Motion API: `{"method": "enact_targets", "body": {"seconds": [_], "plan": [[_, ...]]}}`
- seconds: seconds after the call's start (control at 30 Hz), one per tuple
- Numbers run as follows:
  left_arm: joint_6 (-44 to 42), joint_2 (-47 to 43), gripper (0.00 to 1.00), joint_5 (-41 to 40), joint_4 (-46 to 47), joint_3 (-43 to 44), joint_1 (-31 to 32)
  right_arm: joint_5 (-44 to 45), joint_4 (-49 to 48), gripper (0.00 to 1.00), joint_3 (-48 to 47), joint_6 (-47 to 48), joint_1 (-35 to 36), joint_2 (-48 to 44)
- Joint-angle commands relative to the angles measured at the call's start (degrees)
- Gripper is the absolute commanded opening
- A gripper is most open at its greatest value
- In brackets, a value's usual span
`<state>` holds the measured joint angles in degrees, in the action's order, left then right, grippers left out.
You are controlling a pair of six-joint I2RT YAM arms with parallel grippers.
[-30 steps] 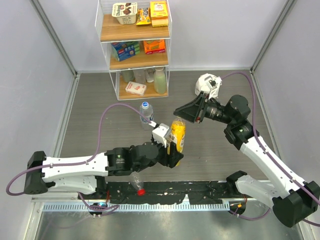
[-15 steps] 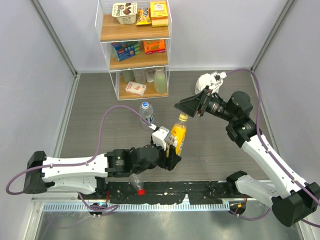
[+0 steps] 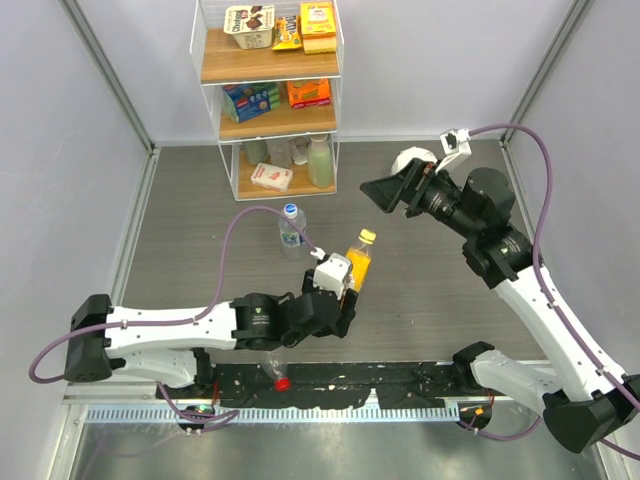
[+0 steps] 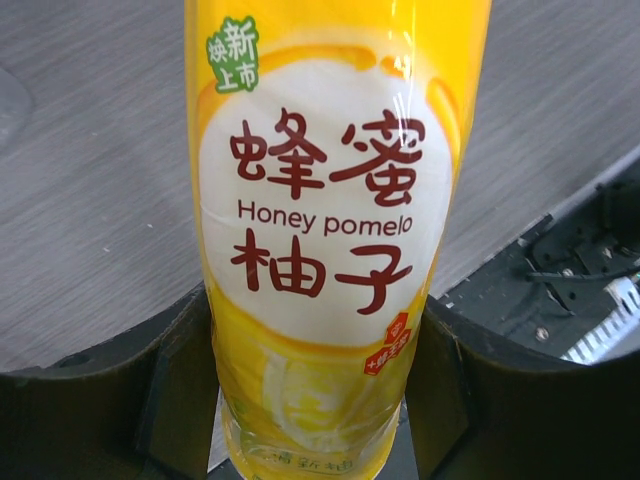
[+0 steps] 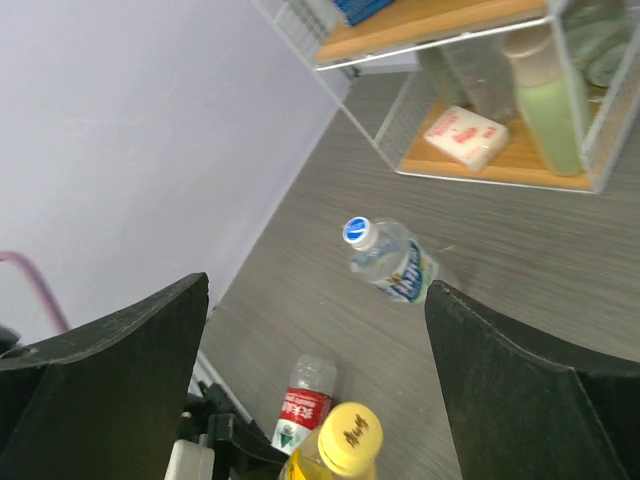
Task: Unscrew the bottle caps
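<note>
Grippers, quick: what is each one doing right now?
The left gripper is closed on the yellow bottle, at its label.
The right gripper is open and holds nothing.

The left gripper (image 3: 343, 292) clasps the yellow bottle (image 3: 358, 265) low down, its yellow cap (image 3: 367, 237) on, tilted toward one o'clock. The right gripper (image 3: 378, 195) (jaws spread, holding nothing) hangs apart at one o'clock. The blue-label bottle (image 3: 291, 228) sits at ten o'clock.
</note>
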<state>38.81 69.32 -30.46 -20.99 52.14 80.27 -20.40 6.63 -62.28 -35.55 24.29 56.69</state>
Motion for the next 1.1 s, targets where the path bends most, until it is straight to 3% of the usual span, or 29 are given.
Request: {"method": "enact_targets", "body": {"seconds": [0.0,0.17,0.37,0.5,0.6,0.83,1.07], "plan": [[1.79,3.36,0.0,-10.04,-7.12,6.03,0.24,9.5,11.2,0.94,-6.44,3.73,-0.04,2.63],[3.64,7.31,0.0,-16.73,-12.92,10.52,0.33,9.85,16.3,0.95,-9.7,4.44,2.07,6.94],[3.73,10.57,0.0,-21.57,-17.85,14.48,0.33,9.08,13.77,0.93,-7.51,3.21,6.38,8.88],[3.56,11.45,0.0,-21.93,-18.38,15.97,0.33,7.57,11.83,0.84,-6.19,1.63,6.91,9.32],[3.64,11.63,0.0,-22.36,-18.38,15.89,0.33,7.05,11.82,0.71,-6.01,1.54,6.91,9.76],[4.26,11.98,0.0,-23.07,-18.91,16.07,0.33,6.17,10.51,0.6,-4.17,0.92,7.0,9.23],[4.61,12.07,0.0,-22.98,-18.73,15.98,0.33,5.46,10.51,0.58,-3.55,0.92,7.0,9.14]]}}
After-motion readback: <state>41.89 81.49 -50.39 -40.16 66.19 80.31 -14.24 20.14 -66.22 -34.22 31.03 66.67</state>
